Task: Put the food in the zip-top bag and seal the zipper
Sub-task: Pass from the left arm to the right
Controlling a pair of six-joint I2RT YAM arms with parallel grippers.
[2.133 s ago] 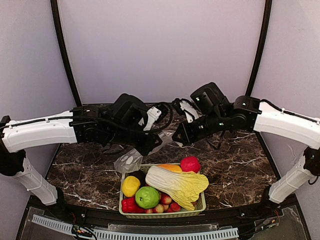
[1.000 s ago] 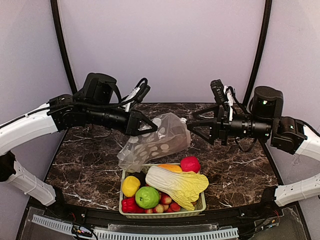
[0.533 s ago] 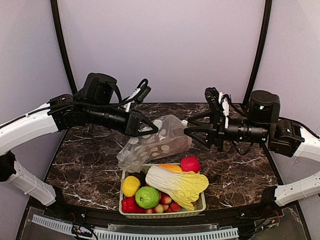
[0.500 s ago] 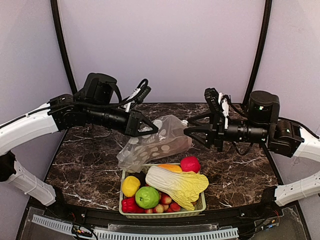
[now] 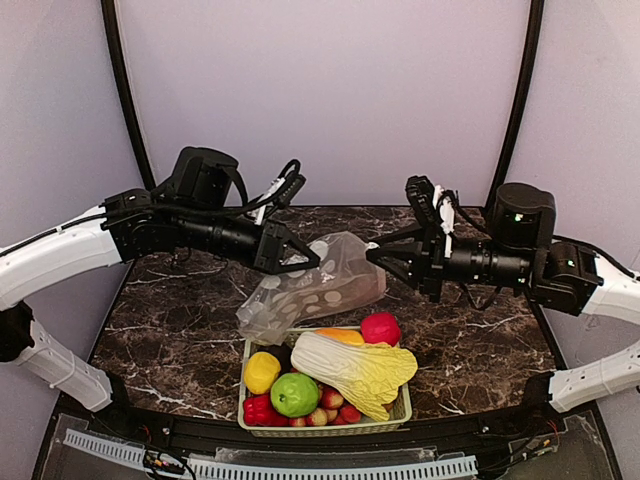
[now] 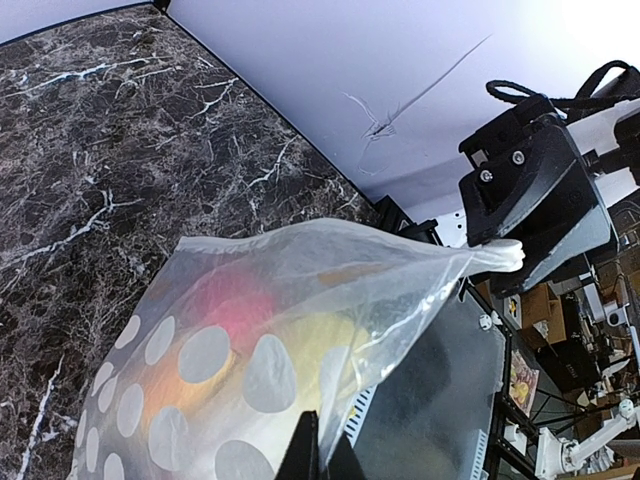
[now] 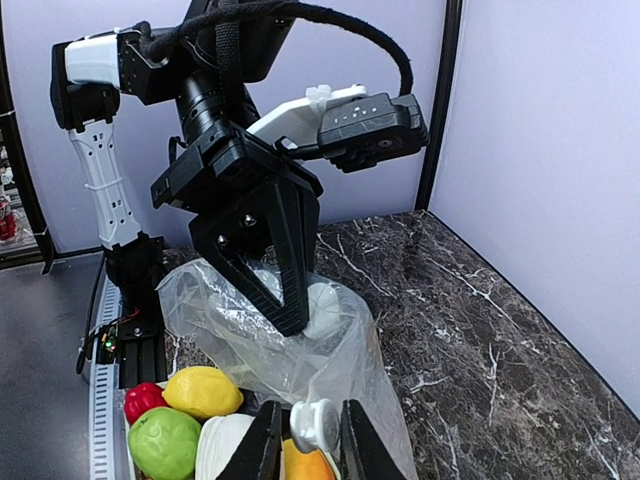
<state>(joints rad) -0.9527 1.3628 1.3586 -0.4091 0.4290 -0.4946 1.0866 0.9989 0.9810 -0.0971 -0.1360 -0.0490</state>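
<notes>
Both hands are busy: left hand (image 5: 297,262) and right hand (image 5: 376,255) each pinch the bag (image 5: 325,287) by one end of its top edge, so it hangs stretched left to right just over the far rim of the basket (image 5: 330,428). The food (image 5: 345,368) sits in that basket, below the bag, so I reckon one hand must let go to grab any.

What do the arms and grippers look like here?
The left arm and right arm match: white shells on the lower links, black round joint housings, black forearms, black cables looping over the wrists. The left gripper and right gripper have black wedge-shaped fingers with white parts behind. A green light shows on the right arm's housing.
</notes>
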